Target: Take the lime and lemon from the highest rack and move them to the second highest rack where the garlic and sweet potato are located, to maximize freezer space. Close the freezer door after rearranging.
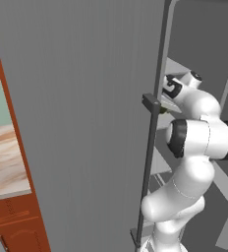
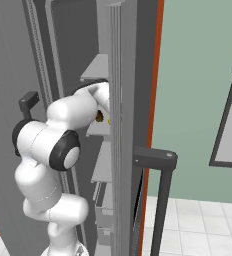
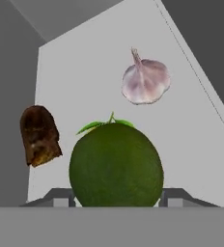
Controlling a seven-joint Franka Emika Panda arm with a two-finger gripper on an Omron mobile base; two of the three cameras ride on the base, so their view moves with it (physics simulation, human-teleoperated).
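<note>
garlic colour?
Pale pinkish-white garlic, clearest in the hand view.

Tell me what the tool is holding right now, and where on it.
The tool holds the lime, one finger on each of its opposite sides near the bottom in the hand view, above the rack with the garlic and sweet potato.

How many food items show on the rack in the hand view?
3: the lime nearest, between the pincer tips; the garlic beyond it; the sweet potato at left. Others may be hidden.
</note>
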